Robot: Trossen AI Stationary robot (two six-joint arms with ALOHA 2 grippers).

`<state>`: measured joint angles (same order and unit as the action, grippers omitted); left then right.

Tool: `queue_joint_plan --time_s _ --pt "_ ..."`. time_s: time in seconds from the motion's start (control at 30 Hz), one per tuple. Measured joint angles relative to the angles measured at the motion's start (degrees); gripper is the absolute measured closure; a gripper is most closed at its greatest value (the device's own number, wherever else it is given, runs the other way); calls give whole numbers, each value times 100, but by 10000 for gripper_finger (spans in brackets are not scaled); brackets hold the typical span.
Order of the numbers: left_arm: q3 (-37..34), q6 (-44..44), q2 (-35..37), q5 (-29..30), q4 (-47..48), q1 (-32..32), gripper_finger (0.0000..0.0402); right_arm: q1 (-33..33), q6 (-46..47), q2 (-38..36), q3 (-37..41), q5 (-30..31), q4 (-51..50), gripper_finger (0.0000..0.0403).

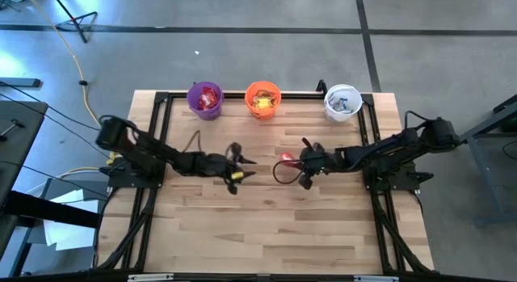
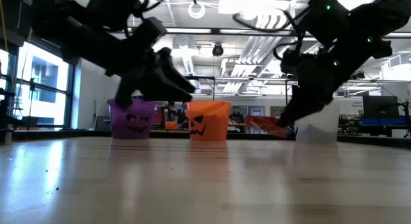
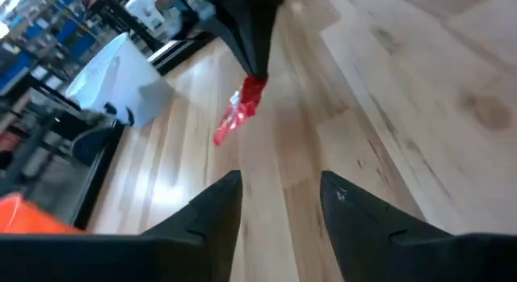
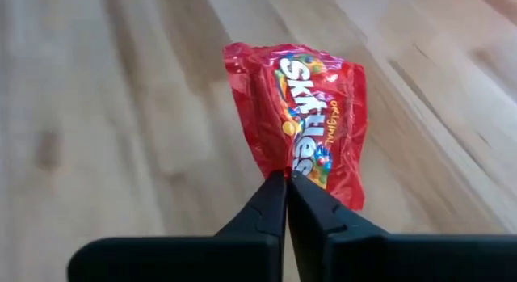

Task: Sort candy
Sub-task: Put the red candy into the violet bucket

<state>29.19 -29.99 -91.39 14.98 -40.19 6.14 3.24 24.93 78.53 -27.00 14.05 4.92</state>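
Note:
My right gripper [image 1: 297, 160] hovers over the middle of the table and is shut on a red candy packet [image 4: 303, 112], which also shows in the high view [image 1: 285, 158] and the low view [image 2: 264, 125]. My left gripper [image 3: 279, 203] is open, points toward that red packet [image 3: 241, 112] and stands a short way to its left [image 1: 239, 158]. A small yellow marking [image 1: 236, 175] shows on the near side of the left gripper. Nothing is between the left fingers. My right gripper pinches the red packet between its two fingers at one end edge [image 4: 289, 170]. The rest of the packet sticks out past the fingertips toward the table's left. In the low view the packet hangs tilted just above the table top, lifted clear.
Three small buckets stand in a row at the far edge: purple [image 1: 205, 99] with red candy inside, orange [image 1: 262, 99] with yellow candy, white [image 1: 342, 103] with pale bars. Black frame rails [image 1: 153, 136] run along the table's sides. Bare wood lies toward the near edge.

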Motion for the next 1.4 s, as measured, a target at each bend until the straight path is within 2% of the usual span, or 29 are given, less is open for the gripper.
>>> queue_joint_plan --time_s 0.17,0.4,0.57,0.77,0.93,1.27,1.4 --pt "699 -371 -740 508 -7 207 210 175 -146 -8 -143 -123 300 401" --pt "1375 -773 -1284 980 -10 252 175 442 -251 -10 -222 -189 524 402" --pt "1667 -869 -1494 1010 39 252 174 565 -299 -10 -226 -281 816 402" --pt "1731 -931 -1519 694 12 286 179 589 -315 -14 -228 -576 1072 403" --pt "1731 -1067 -1519 474 -11 344 224 589 -350 -14 -230 -721 1270 403" --pt "1731 -1120 -1519 475 -4 377 380 589 -401 -14 -230 -873 1427 402" --pt "1731 -1141 -1519 561 15 379 394 614 -487 -14 -230 -859 1421 381"
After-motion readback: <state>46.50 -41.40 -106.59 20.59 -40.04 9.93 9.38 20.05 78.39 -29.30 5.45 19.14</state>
